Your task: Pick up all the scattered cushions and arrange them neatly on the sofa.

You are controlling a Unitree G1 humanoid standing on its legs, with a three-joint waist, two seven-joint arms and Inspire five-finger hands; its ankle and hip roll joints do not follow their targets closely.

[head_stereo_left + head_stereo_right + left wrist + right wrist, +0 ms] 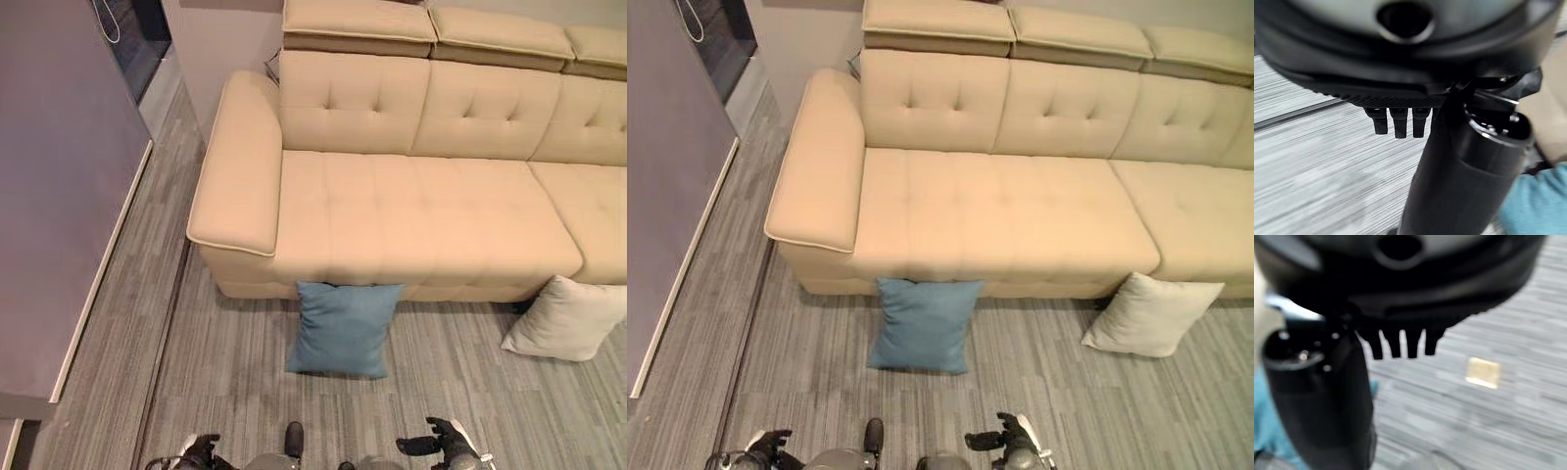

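I see the blue cushion standing on the floor, propped against the front of the sofa below the seat nearest the armrest, so it waits at an easy lean for a two-handed lift. The white cushion lies further along the sofa's front, near the gap between the seats, also on the floor. The sofa seat is bare; I judge no cushion is placed yet. My left robot hand and right robot hand hang low, well short of the sofa, fingers relaxed and holding nothing, flanking the blue cushion for a reach.
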